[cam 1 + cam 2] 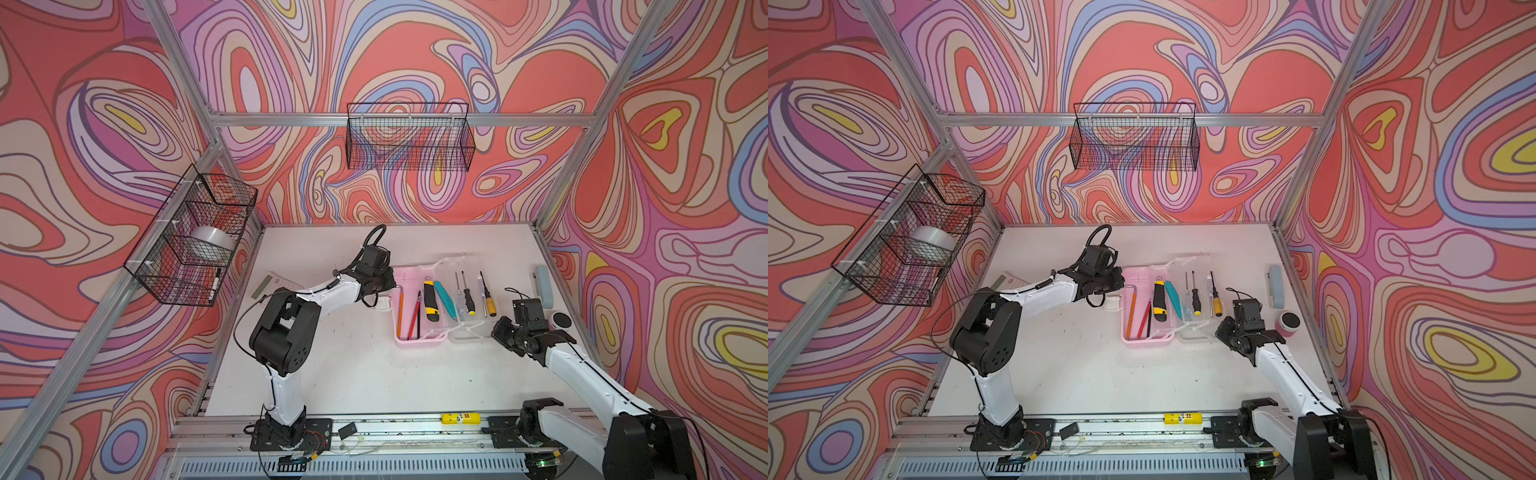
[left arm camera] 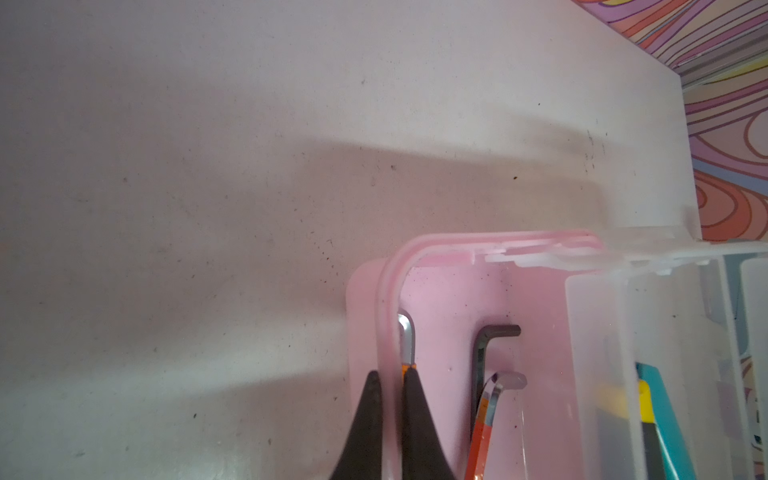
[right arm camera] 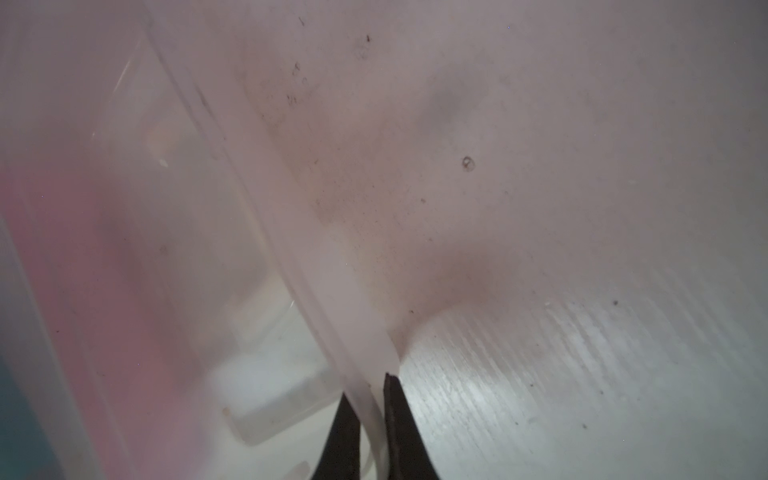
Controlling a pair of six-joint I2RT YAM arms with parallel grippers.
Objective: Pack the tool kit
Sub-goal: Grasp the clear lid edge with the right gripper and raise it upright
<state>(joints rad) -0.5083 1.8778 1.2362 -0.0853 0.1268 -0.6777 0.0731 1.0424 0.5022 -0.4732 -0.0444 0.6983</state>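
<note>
Both top views: spotting a rectangular pink plastic box [image 1: 415, 341] right of centre on the white tabletop [image 1: 332, 374], translucent lid [image 1: 473, 329] lying open alongside. Left wrist: catching the left gripper [image 2: 392, 415] pinched onto the box's pink wall. Right wrist: finding the right gripper [image 3: 370, 415] nipped on the lid's rim.

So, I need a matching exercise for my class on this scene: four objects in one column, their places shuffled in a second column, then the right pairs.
Things
1. white calculator
2. grey-blue stapler
3. roll of clear tape
4. yellow-and-black utility knife

Places
A. in the pink plastic box
B. in the black wire basket on the left wall
C. near the right edge of the table
D. partly hidden behind the left arm

Pairs: 1-D, 2-C, 3-B, 4-A
</note>
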